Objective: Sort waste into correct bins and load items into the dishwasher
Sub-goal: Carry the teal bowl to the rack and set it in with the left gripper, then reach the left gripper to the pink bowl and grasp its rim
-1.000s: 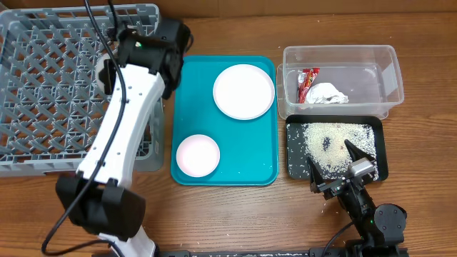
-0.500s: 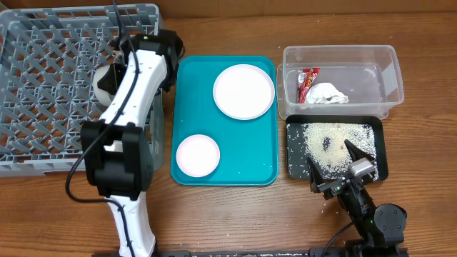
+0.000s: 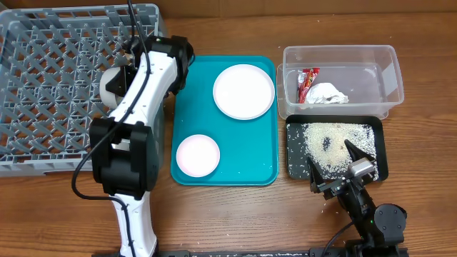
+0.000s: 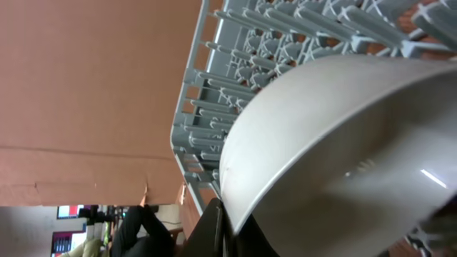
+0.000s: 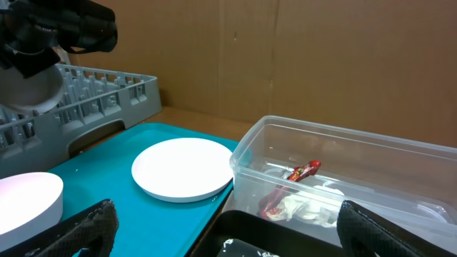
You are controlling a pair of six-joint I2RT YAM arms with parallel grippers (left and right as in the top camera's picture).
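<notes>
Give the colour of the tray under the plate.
Teal; the tray shows best overhead.

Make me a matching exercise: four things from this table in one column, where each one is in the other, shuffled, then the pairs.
1 red wrapper
2 rice grains
3 round plate
4 pale bowl

A on the teal tray
B in the left gripper, over the grey rack
C in the clear tub
D on the black tray

Pairs: 1-C, 2-D, 3-A, 4-B
</notes>
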